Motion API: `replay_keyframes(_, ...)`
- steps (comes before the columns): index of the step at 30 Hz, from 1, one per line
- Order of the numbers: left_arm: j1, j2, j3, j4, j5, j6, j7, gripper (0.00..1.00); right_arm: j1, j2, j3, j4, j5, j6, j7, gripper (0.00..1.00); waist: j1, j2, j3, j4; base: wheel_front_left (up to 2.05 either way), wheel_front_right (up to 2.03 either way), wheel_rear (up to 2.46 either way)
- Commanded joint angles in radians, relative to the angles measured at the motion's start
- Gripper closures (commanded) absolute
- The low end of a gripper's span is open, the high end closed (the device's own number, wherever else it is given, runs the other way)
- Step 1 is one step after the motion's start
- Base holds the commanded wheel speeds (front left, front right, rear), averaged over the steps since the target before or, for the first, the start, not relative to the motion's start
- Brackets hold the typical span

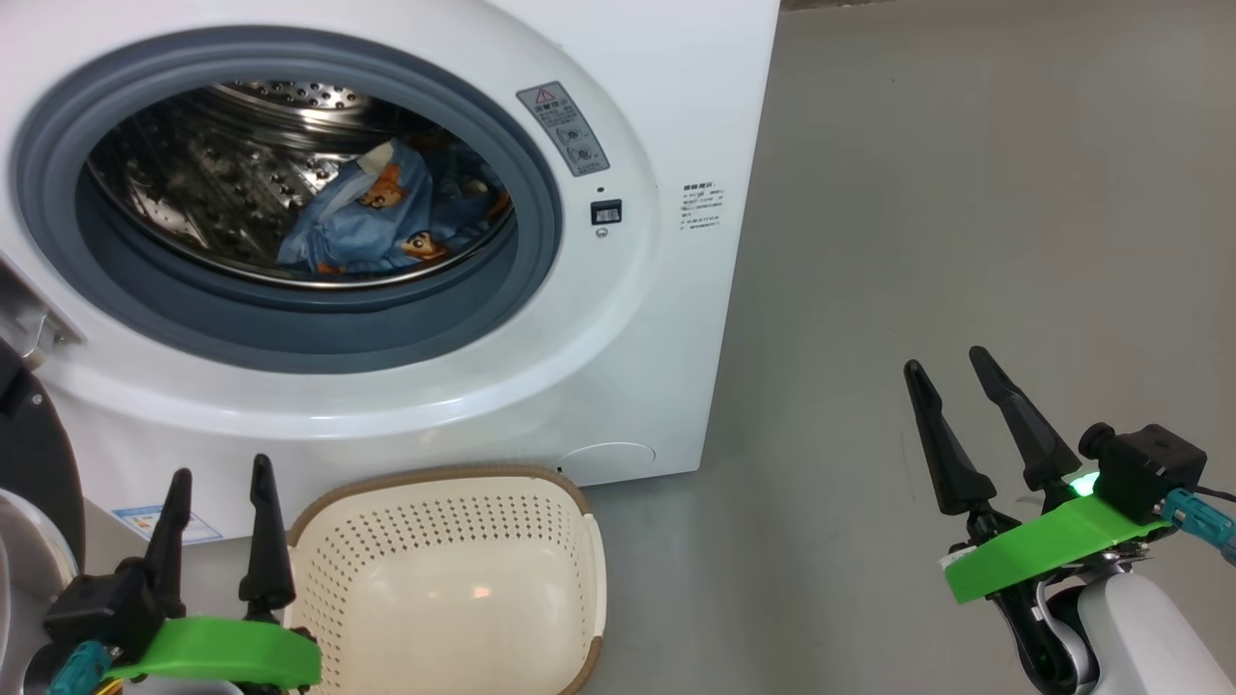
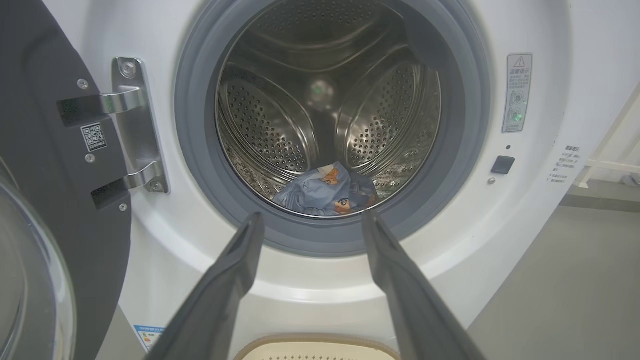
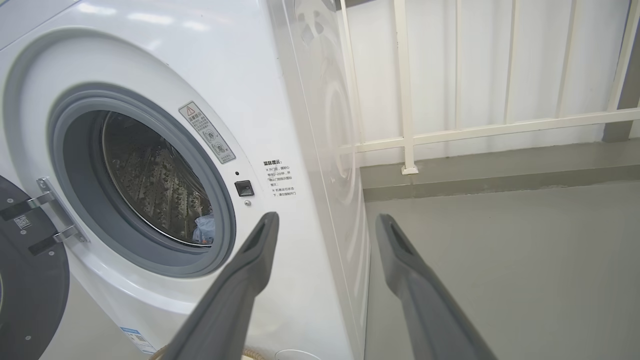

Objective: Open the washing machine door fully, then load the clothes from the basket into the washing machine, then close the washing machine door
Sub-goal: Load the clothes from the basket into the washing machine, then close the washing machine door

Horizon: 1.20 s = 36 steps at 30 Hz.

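Washing machine door (image 2: pixel 50 210) ran off left edge. Basket (image 1: pixel 435 475) was cropped at bottom edge. Clothes (image 3: pixel 204 231) sat in plain view in the drum. Warning label (image 1: pixel 563 127) print was too small to read.

Background's pretty plain here: smooth grey floor (image 1: pixel 966 193), matte finish. Over in the right wrist view there's a white metal railing (image 3: pixel 406 90), its post planted on a low grey kerb (image 3: pixel 500 172), and a pale ribbed wall (image 3: pixel 500 65) sits right behind the bars.
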Motion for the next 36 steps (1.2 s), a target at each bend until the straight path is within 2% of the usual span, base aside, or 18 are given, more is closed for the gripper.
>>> replay_keyframes(1,-0.006,0.013,0.028,-0.025,-0.013,-0.006,-0.005,0.00,0.002,-0.012,0.023,-0.021,-0.006,0.002,-0.012,0.00,0.0000,0.0000,0.000,0.000,0.00,0.00,0.00)
replay_keyframes(36,-0.025,0.008,0.063,-0.010,0.004,-0.037,-0.005,0.00,0.002,-0.014,0.033,-0.019,-0.002,0.002,-0.012,0.00,0.0000,0.0000,-0.004,0.003,-0.07,0.07,0.00)
